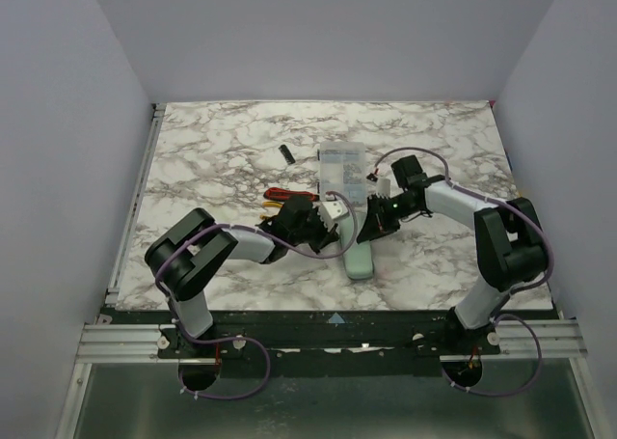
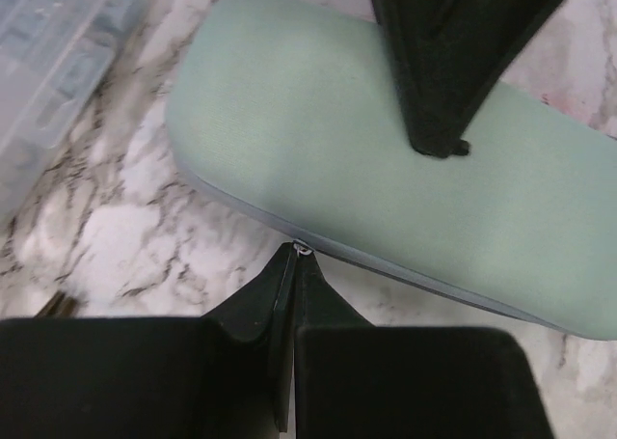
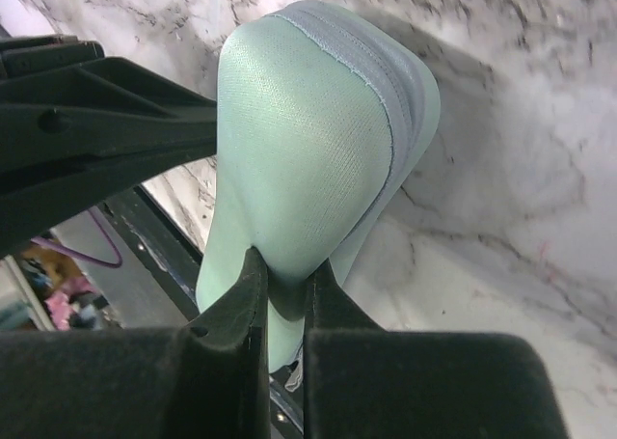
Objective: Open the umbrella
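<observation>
The umbrella [image 1: 359, 251] lies flat on the marble tabletop [image 1: 212, 140], enclosed in its mint-green case [image 2: 318, 150], so no canopy, shaft or handle shows. The right end effector [image 3: 285, 267] is clenched on a fold of the case's fabric near the middle of its length, with the case stretching away on both sides of the fingers. The left end effector [image 2: 293, 253] is closed tight. Its tips touch the grey seam along the case's long side, right at a tiny shiny bit that may be a zipper tab, but I cannot tell whether it has hold of that. A clear plastic box [image 2: 48, 63] sits off to its upper left, apart from the case. The case looks light, soft and a little slick, likely to slide or pucker rather than resist. One hold should therefore pin the body while the other takes the small tab at the seam. The umbrella inside is probably stiff lengthwise and best grasped by its handle once out.
</observation>
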Tool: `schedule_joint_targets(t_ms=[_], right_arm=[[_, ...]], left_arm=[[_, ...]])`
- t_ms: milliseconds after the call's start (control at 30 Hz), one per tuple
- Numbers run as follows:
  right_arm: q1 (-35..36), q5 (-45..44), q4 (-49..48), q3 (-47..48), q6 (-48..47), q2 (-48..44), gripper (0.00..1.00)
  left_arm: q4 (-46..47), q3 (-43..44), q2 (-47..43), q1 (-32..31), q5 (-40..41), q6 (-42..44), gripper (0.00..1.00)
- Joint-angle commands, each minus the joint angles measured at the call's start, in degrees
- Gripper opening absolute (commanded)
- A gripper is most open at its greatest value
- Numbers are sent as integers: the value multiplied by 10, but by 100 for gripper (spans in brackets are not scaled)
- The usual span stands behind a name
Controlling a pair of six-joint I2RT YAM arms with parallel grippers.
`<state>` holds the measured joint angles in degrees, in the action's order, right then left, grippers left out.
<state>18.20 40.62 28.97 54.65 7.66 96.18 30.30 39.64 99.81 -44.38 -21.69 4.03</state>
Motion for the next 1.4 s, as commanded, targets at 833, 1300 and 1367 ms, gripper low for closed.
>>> schedule_joint_targets(t_ms=[833,1300,1367], right_arm=[[10,-79,-66,-154,-435,-316,92],[27,-124,-112,-186,-568,-209,79],[27,-143,-110,-186,-568,-199,70]], left_arm=[[36,-24,-6,-29,-40,-138,0],[21,-22,-10,-27,-26,-143,0],[6,-23,-19,-23,-21,-143,0]])
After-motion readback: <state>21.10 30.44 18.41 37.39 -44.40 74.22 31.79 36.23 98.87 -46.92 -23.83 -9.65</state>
